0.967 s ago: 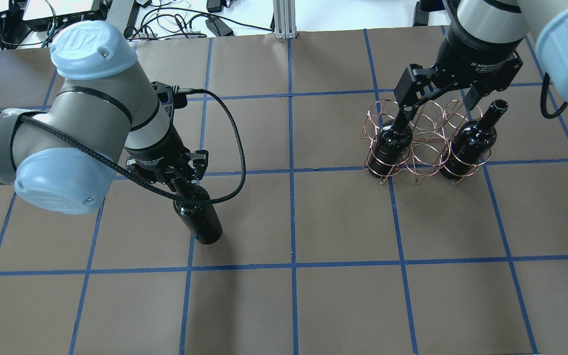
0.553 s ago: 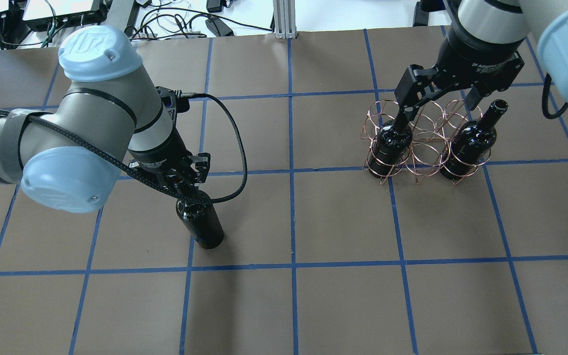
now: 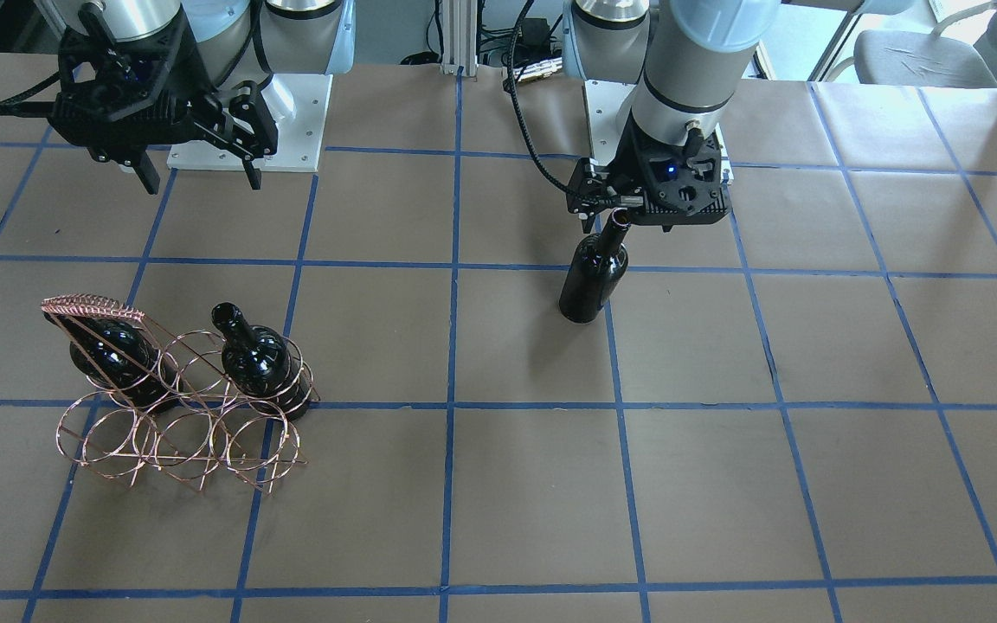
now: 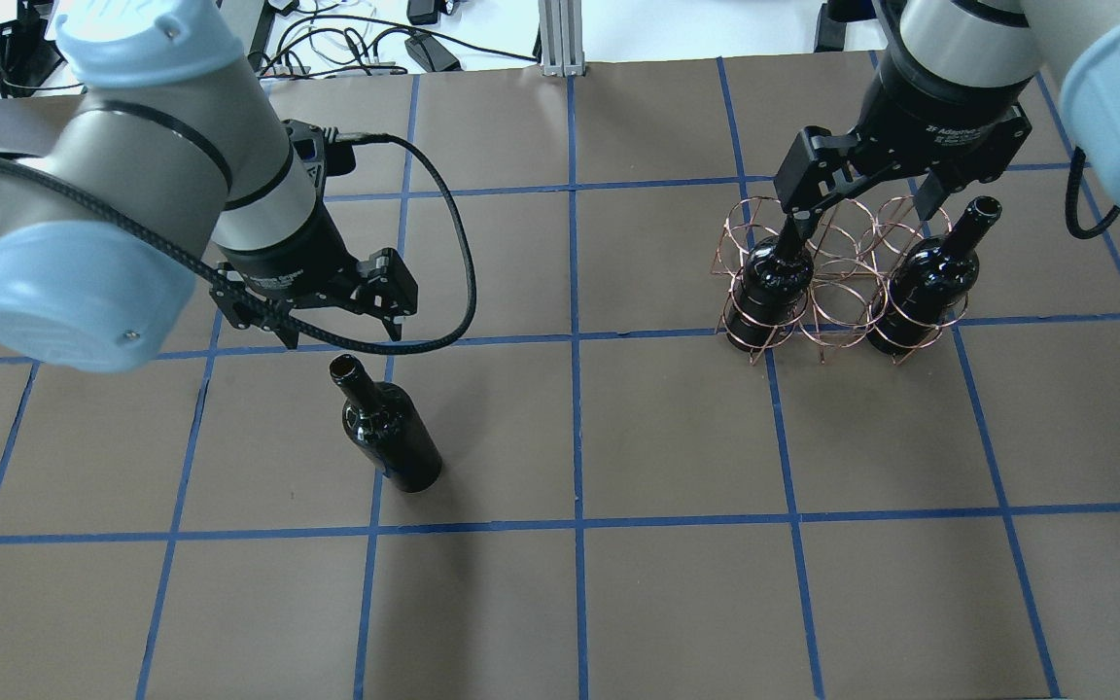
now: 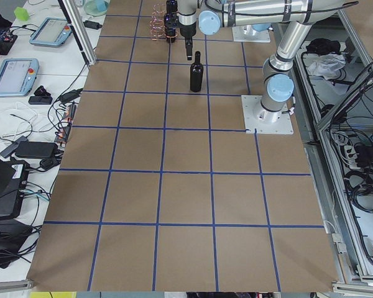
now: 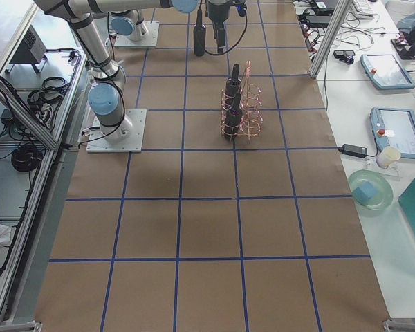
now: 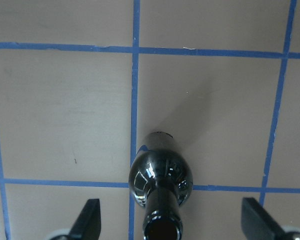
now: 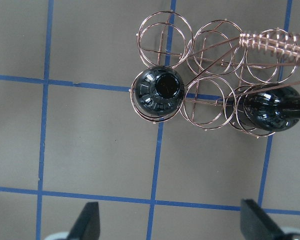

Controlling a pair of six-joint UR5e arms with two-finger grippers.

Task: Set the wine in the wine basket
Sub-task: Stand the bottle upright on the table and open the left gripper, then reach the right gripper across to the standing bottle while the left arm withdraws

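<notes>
A near-black wine bottle [image 4: 387, 435] stands free and upright on the brown table; it also shows in the front view [image 3: 589, 281]. My left gripper [image 4: 344, 335] is open just above and behind its neck. In the left wrist view the bottle [image 7: 160, 177] sits between the spread fingers [image 7: 87, 222]. The copper wire wine basket [image 4: 842, 292] stands at the right with two bottles [image 4: 772, 282] [image 4: 920, 292] in the end cells of its near row. My right gripper [image 4: 861, 209] hovers open and empty above the basket [image 8: 215, 65].
The basket's tall wire-wrapped handle [image 3: 92, 305] rises over its middle. The cell between the two bottles and the far row hold nothing. Cables and devices [image 4: 346, 44] lie beyond the table's far edge. Blue tape lines cross the brown table [image 4: 677, 437].
My left gripper was shut on the bottle's neck; it has opened, let go and lifted up and back. The bottle stays standing in place. The right arm has barely moved.
</notes>
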